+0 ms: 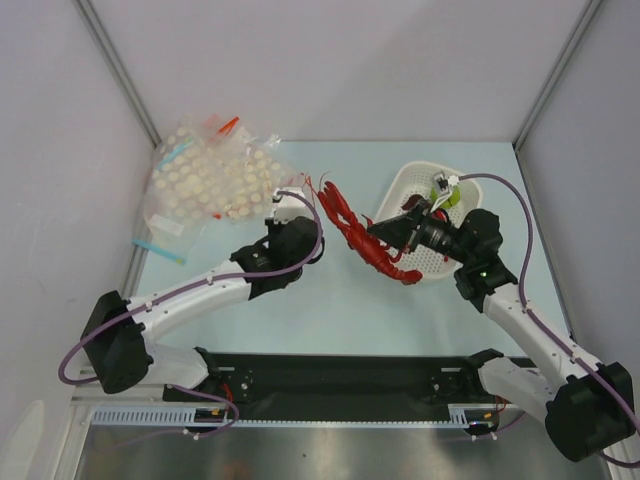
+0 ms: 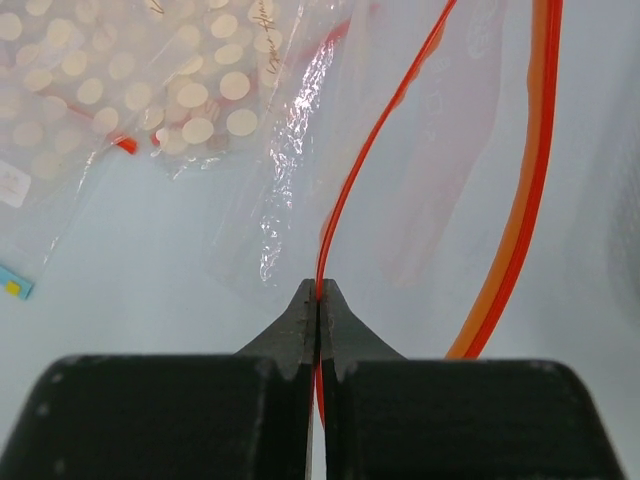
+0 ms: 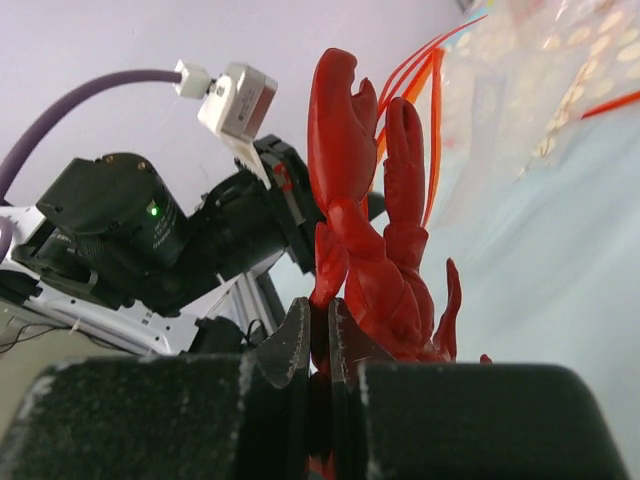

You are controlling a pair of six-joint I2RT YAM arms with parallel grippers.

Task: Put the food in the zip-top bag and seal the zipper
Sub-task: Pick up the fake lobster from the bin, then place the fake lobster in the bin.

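Pale blue surface [image 1: 300, 310], walled, carrying a heap of dotted bags [image 1: 205, 180] at far left and a white basket [image 1: 400, 190] at right. Zip-top bag [image 2: 440, 150], clear, beside the heap, its zipper [image 2: 362, 160] pinched between the closed left fingers [image 2: 298, 325]. Red lobster [image 1: 355, 230], between bag and basket, claws at the bag's mouth, clamped in the right fingers [image 3: 290, 345].

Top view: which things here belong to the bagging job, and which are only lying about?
Job: lobster, held by the right hand; clear bag; its red zipper, pinched by the left hand.
Lying about: dotted bags; blue-strip bag; white basket; green fruit.
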